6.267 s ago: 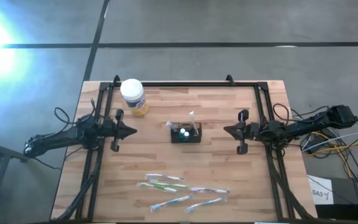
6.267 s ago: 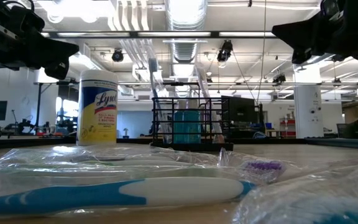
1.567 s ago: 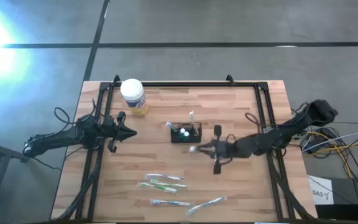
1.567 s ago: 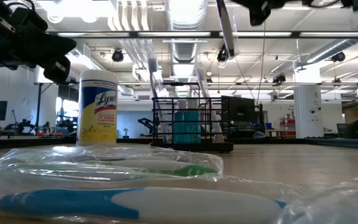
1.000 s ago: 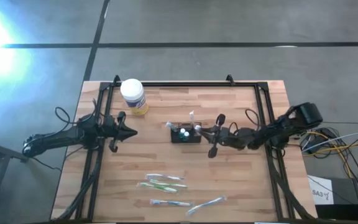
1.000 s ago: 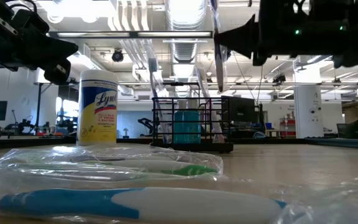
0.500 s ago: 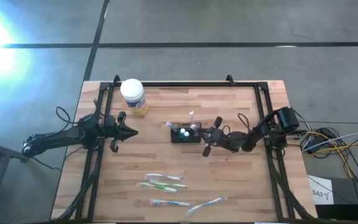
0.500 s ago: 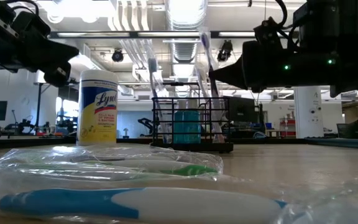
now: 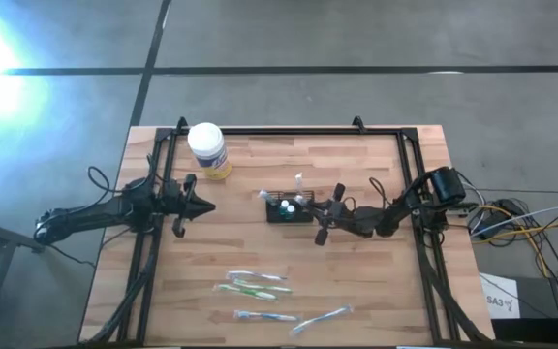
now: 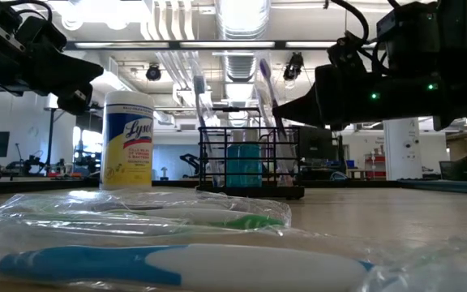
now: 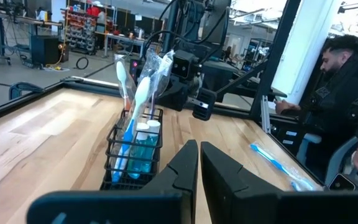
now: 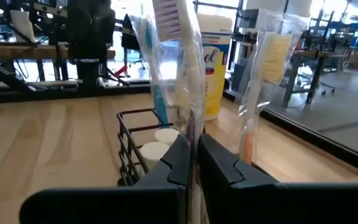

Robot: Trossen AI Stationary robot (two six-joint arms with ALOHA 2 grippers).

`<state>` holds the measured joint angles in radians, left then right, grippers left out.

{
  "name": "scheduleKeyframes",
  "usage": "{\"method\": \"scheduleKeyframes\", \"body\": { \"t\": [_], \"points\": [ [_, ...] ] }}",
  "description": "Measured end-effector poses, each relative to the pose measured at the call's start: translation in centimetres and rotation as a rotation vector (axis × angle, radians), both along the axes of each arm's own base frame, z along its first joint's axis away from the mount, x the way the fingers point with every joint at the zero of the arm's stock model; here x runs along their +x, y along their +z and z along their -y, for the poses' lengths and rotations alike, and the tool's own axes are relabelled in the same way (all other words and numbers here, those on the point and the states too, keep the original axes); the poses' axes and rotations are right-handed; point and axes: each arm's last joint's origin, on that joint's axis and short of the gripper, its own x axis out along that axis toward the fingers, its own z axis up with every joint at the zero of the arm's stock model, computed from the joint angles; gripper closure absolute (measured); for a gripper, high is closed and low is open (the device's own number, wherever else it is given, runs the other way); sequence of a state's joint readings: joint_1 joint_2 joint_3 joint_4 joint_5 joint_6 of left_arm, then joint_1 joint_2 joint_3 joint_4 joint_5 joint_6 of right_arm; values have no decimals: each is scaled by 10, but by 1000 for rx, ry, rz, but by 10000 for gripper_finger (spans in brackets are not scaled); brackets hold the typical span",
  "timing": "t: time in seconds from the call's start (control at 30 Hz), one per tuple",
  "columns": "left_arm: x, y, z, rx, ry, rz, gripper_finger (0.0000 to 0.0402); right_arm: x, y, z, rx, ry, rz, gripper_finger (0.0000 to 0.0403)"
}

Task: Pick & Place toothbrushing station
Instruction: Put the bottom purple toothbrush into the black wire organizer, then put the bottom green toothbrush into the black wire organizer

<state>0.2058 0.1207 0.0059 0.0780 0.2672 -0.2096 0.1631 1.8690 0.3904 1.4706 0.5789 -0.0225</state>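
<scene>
The black wire-mesh caddy [image 9: 289, 207] stands mid-table and also shows in the low view [image 10: 250, 158]. It holds small bottles and wrapped toothbrushes [image 11: 138, 81] standing upright. My right gripper [image 9: 312, 206] is at the caddy's right end, shut on a plastic-wrapped toothbrush [image 12: 174, 37] with purple bristles [image 10: 264, 73]. My left gripper [image 9: 209, 206] is shut and empty, above the table to the caddy's left, pointing at it. My right gripper pinches the wrapped toothbrush by its handle [image 12: 191, 127] between its two fingers, through the plastic wrap. The fingers come level from the table's right side and lie across the brush. The brush stands nearly upright, head up, its lower end [image 10: 282, 154] down inside the caddy's right end.
A white-lidded jar with a yellow label [image 9: 207, 147] stands at the far left. Several wrapped toothbrushes [image 9: 255, 286] lie near the front edge, close to the low camera [image 10: 177, 259]. Black frame rails [image 9: 158, 174] run along the table's sides. A person sits beyond the table [image 11: 347, 68].
My right gripper has gone toward the table's left edge and down to the caddy's right end, now shut on the toothbrush. The brush has come from near the table's front edge into the caddy, its lower end now inside.
</scene>
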Motion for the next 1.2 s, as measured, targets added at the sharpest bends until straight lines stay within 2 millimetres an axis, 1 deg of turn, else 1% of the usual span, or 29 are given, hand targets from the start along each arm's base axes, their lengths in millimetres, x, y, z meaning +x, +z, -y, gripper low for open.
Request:
{"method": "scheduleKeyframes", "body": {
  "t": [0.23, 0.5, 0.63, 0.9, 1.1, 1.2],
  "points": [
    [0, 0, 0, 1, 0, 0, 378, 0, -5, 0, 8, 0, -45, 390],
    [0, 0, 0, 1, 0, 0, 378, 0, -5, 0, 18, 0, -50, 384],
    [0, 0, 0, 1, 0, -1, 378, 0, -5, 0, 43, -2, -42, 357],
    [0, -1, 0, 0, 0, -7, 378, -1, -2, 0, 56, 0, -33, 278],
    [0, -1, 0, 0, 0, -7, 378, -4, 16, -1, 40, 7, 24, 245],
    [0, -1, 0, -1, 0, -10, 378, -10, 30, -4, 0, 22, 58, 238]
  ]
}}
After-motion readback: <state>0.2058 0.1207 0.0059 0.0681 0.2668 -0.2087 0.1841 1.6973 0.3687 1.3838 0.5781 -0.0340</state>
